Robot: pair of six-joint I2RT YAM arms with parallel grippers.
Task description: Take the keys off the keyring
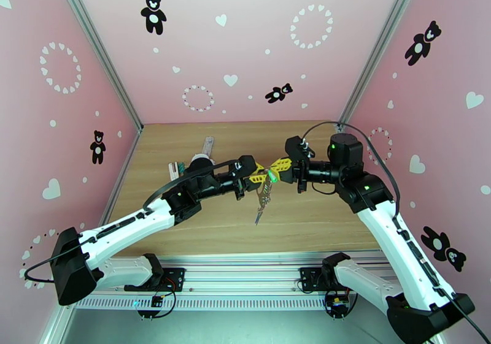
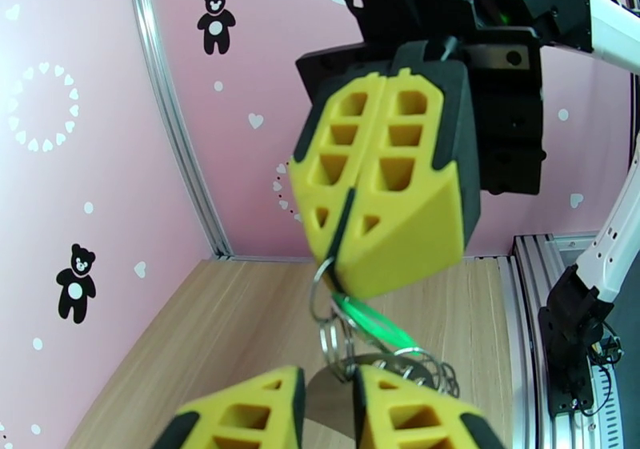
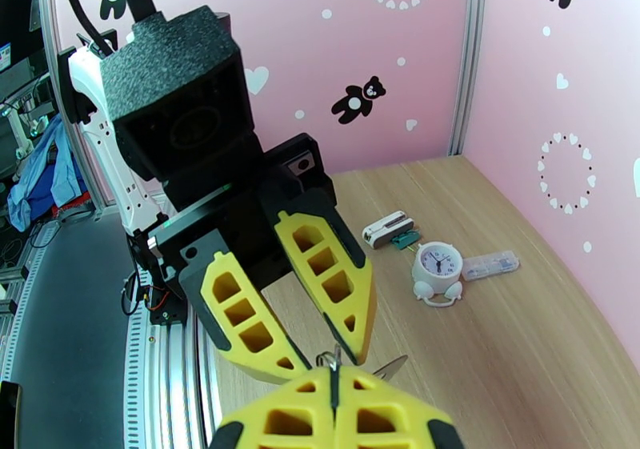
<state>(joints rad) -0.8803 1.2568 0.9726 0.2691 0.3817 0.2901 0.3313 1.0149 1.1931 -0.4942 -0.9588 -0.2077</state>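
Both grippers meet in mid-air above the table's middle. My right gripper point(image 1: 276, 170) point(image 2: 342, 252) point(image 3: 334, 401) is shut on the keyring point(image 2: 343, 217), a thin dark loop pinched between its yellow fingers. Silvery rings point(image 2: 328, 337) hang below that grip, and a green-headed key point(image 2: 370, 324) point(image 1: 270, 176) slants beside them. My left gripper point(image 1: 260, 179) point(image 2: 330, 412) point(image 3: 326, 360) comes from the other side, its fingers open near a flat silvery key blade point(image 2: 328, 396) just under the rings. More of the bunch point(image 1: 262, 207) dangles toward the table.
On the far left of the wooden table point(image 1: 319, 216) stand a small white clock point(image 1: 199, 162) point(image 3: 437, 266), a white-and-green block point(image 1: 176, 168) point(image 3: 390, 229) and a clear little case point(image 1: 208, 146) point(image 3: 490, 264). Pink walls close in three sides.
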